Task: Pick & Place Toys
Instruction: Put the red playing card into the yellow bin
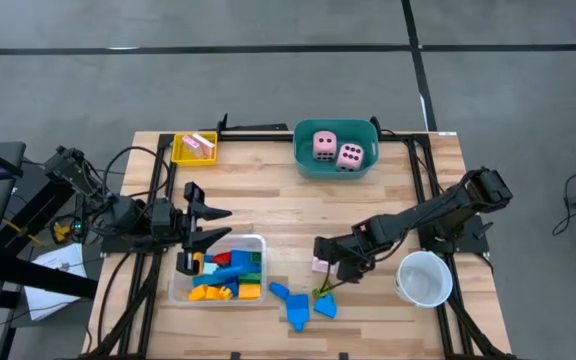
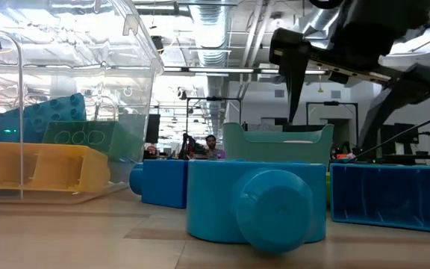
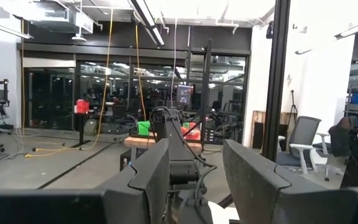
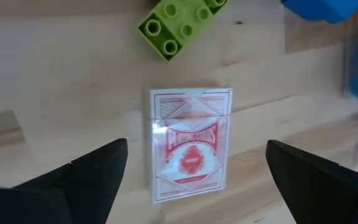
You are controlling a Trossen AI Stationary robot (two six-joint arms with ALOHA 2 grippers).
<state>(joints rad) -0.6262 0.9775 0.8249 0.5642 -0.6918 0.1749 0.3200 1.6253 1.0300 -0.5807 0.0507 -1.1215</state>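
Note:
A pink-and-white card deck [image 4: 191, 143] lies flat on the wooden table [image 1: 268, 200], and it also shows in the high view [image 1: 318, 266]. My right gripper [image 4: 196, 149] hangs open above it, pointing down, with a finger on either side and touching nothing. A green block [image 4: 179, 22] lies just in front of the deck. Blue blocks [image 1: 290, 306] lie near the front edge. My left gripper [image 1: 223, 224] is open and empty, held level just past the far edge of the clear tray [image 1: 258, 240] of mixed blocks. Two pink dice [image 1: 335, 150] sit in the teal tub [image 1: 303, 165].
A white cup [image 1: 425, 278] stands at the front right, close to my right arm. A yellow tray [image 1: 180, 155] with small pink cards sits at the far left. Bare wood lies in the table's middle between the tub and the clear tray.

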